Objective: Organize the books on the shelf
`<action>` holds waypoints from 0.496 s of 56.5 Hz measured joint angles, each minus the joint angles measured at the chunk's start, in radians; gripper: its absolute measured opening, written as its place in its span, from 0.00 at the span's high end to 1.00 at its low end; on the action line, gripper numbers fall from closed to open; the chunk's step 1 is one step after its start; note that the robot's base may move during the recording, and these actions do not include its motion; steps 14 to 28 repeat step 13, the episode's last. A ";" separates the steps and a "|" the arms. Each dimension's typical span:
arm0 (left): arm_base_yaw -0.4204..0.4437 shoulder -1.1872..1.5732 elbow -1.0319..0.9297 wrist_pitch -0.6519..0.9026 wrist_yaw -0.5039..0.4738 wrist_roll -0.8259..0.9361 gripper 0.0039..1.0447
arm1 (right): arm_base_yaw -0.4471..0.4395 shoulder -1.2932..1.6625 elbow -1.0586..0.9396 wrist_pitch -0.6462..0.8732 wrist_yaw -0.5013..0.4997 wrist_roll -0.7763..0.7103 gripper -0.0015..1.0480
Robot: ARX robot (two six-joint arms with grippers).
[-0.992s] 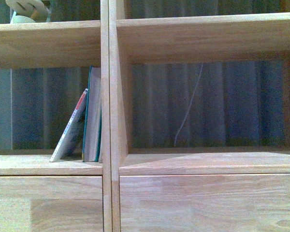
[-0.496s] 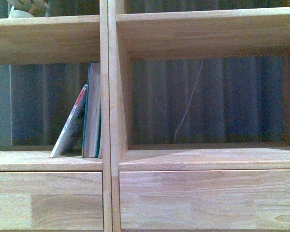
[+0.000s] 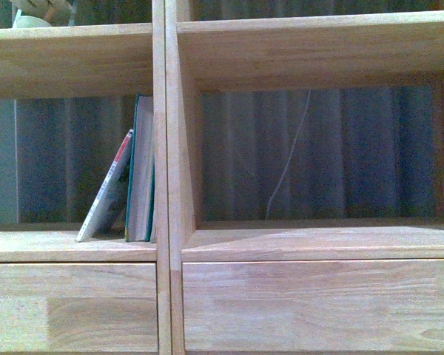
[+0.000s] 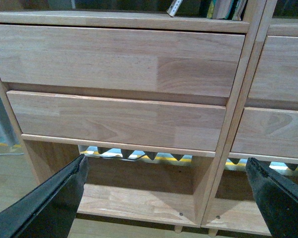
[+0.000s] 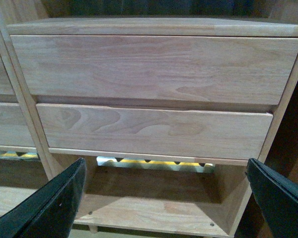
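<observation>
In shelf (image 3: 166, 148) compartment: books (image 3: 133, 181) above both pincers, wide apart, empty, by drawers.

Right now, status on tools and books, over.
Left tool and right tool open, empty, facing the drawers. White paperback leans on upright green book in the shelf compartment. Nothing in the way.
</observation>
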 joint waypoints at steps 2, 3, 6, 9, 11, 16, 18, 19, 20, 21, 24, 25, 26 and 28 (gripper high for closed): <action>0.000 0.000 0.000 0.000 0.000 0.000 0.06 | 0.000 0.000 0.000 0.000 0.000 0.000 0.07; 0.000 0.000 0.000 0.000 0.000 0.000 0.06 | 0.000 0.000 0.000 0.000 0.000 0.000 0.07; 0.000 0.000 0.000 0.000 0.000 0.000 0.06 | 0.000 0.000 0.000 0.000 0.000 0.000 0.07; 0.000 0.000 0.000 0.000 0.000 0.000 0.06 | 0.000 0.000 0.000 0.000 0.000 0.000 0.07; 0.000 0.000 0.000 0.000 0.000 0.000 0.06 | 0.000 0.000 0.000 0.000 0.000 0.000 0.07; 0.000 0.000 0.000 0.000 0.000 0.000 0.06 | 0.000 0.000 0.000 0.000 0.000 0.000 0.07; 0.000 0.000 0.000 0.000 0.000 0.000 0.06 | 0.000 0.000 0.000 0.000 0.000 0.000 0.07; 0.000 0.000 0.000 0.000 0.000 0.000 0.06 | 0.000 0.000 0.000 0.000 0.000 0.000 0.07; 0.000 0.000 0.000 0.000 0.000 0.000 0.06 | 0.000 0.000 0.000 0.000 0.000 0.000 0.07; 0.000 0.000 0.000 0.000 0.000 0.000 0.06 | 0.000 0.000 0.000 0.000 0.000 0.000 0.07; 0.000 0.000 0.000 0.000 0.000 0.000 0.06 | 0.000 0.000 0.000 0.000 0.000 0.000 0.07; 0.000 0.000 0.000 0.000 0.000 0.000 0.06 | 0.000 0.000 0.000 0.000 0.000 0.000 0.07; 0.000 0.000 0.000 0.000 0.000 0.000 0.06 | 0.000 0.000 0.000 0.000 0.000 0.000 0.07; 0.000 0.000 0.000 0.000 0.000 0.000 0.06 | 0.000 0.000 0.000 0.000 0.000 0.000 0.07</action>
